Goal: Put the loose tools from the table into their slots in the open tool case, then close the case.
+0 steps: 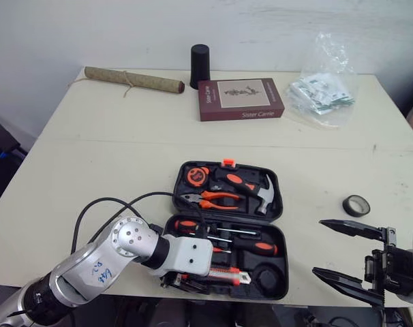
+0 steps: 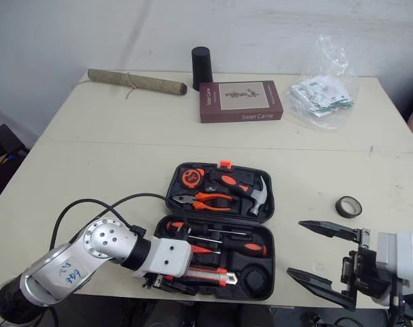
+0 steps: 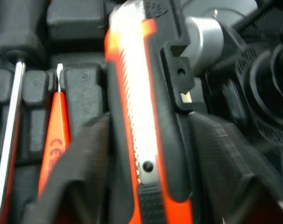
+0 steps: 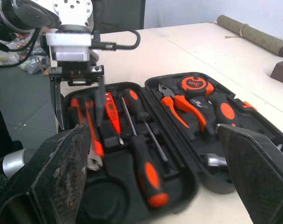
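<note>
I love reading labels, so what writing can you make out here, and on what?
"Sister Carrie": cover of the dark red book.
"3m": orange tape measure.
"CE": orange test screwdriver.
Handwriting on the left arm's sticker: unreadable.
Print on the packets in the plastic bag: too small.

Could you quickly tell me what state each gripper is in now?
Left gripper: at the utility knife, grip cannot be told.
Right gripper: open, empty.
</note>
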Robot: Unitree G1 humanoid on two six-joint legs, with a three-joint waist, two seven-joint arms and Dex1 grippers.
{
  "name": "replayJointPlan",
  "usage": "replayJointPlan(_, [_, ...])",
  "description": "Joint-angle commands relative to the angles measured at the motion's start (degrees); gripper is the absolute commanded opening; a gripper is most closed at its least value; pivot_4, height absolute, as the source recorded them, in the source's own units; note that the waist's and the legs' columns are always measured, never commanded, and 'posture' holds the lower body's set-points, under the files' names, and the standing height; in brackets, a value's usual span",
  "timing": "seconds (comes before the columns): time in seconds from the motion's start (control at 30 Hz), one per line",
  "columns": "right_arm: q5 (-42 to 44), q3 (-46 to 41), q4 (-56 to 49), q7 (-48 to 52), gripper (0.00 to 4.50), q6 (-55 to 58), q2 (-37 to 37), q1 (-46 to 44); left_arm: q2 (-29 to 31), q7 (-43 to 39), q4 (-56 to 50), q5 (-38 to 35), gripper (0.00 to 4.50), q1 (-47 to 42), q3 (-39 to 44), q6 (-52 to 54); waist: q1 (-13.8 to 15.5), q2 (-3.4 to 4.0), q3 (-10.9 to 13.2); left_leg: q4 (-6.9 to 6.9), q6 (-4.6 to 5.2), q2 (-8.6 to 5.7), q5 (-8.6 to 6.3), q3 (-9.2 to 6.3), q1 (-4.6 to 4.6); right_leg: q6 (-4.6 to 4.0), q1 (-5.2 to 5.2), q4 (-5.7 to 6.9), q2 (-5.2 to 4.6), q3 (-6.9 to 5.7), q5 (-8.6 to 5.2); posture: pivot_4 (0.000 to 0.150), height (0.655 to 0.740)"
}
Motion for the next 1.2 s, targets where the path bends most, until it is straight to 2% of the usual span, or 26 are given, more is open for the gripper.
replayJointPlan(0.03, [0.7, -0.6, -0.5, 1.0, 4.5, -0.5, -0.3, 0.2, -1.0, -0.8, -0.4, -4.3, 3.74, 1.6, 5.1, -5.5, -0.1, -0.04, 0.0, 0.0, 0.0, 0.01, 0.0, -0.01, -0.02, 0.0, 0.0, -0.01, 0.0, -0.01, 0.0, 0.15, 0.74])
replayJointPlan(0.2, [0.2, -0.1, 0.7, 2.0, 4.5, -1.1, 0.3, 0.3, 1.4, -4.4, 0.9, -9.2, 3.74, 8.2, 13.5, -15.9, -0.7, -0.03, 0.0, -0.02, -0.06, 0.1, 0.01, -0.01, 0.02, -0.01, -0.01, 0.0, 0.02, -0.09, -0.01, 0.15, 0.74])
replayJointPlan(0.27, [0.0, 0.0, 1.0, 2.2, 4.5, -1.4, 0.6, 0.4, 0.3, -4.3, 2.6, -12.1, 3.74, 11.2, 17.6, -19.1, -0.7, -0.03, 0.0, -0.03, -0.08, 0.1, 0.02, -0.04, 0.03, -0.01, -0.01, 0.01, 0.01, -0.1, -0.01, 0.15, 0.74])
replayJointPlan(0.4, [-0.3, 0.3, 1.4, 2.5, 4.5, -1.7, 0.9, 0.5, 0.1, -6.3, 6.9, -15.5, 2.57, 17.2, 22.5, -24.5, -0.7, -0.03, 0.0, -0.03, -0.08, 0.1, 0.0, -0.08, 0.03, -0.02, 0.01, -0.02, -0.01, -0.12, -0.01, 0.15, 0.74])
replayJointPlan(0.57, [-1.0, 0.6, 2.1, 2.9, 4.5, -2.3, 1.3, 1.0, -1.3, -5.6, 9.0, -14.6, 0.21, 21.7, 20.8, -27.9, -0.5, -0.03, 0.0, -0.04, -0.09, 0.1, -0.04, -0.09, 0.01, -0.02, 0.01, -0.07, -0.03, -0.13, -0.01, 0.15, 0.74])
replayJointPlan(0.6, [-1.2, 0.6, 2.3, 3.1, 4.5, -2.4, 1.4, 1.1, -1.7, -5.2, 9.3, -14.2, 0.04, 22.0, 20.1, -28.2, -0.5, -0.03, 0.0, -0.04, -0.08, 0.09, -0.05, -0.09, 0.01, -0.02, 0.01, -0.07, -0.04, -0.13, -0.01, 0.15, 0.74])
replayJointPlan(0.97, [-2.4, 0.1, 4.7, 5.1, 4.5, -4.4, 2.1, 2.5, -3.5, -1.7, 12.4, -7.4, 0.04, 22.3, 12.7, -29.2, -0.3, -0.02, 0.0, -0.07, -0.07, 0.1, -0.16, -0.08, 0.02, -0.03, 0.01, -0.08, -0.05, -0.13, -0.02, 0.15, 0.74])
replayJointPlan(1.2, [-2.2, 0.0, 5.0, 5.6, 4.5, -5.3, 2.2, 3.1, -5.0, 0.5, 13.0, -7.6, 0.04, 22.2, 12.1, -26.6, -0.3, -0.01, 0.0, -0.07, 0.09, 0.12, -0.26, -0.12, 0.02, -0.04, 0.01, -0.08, -0.08, -0.13, -0.03, 0.15, 0.74])
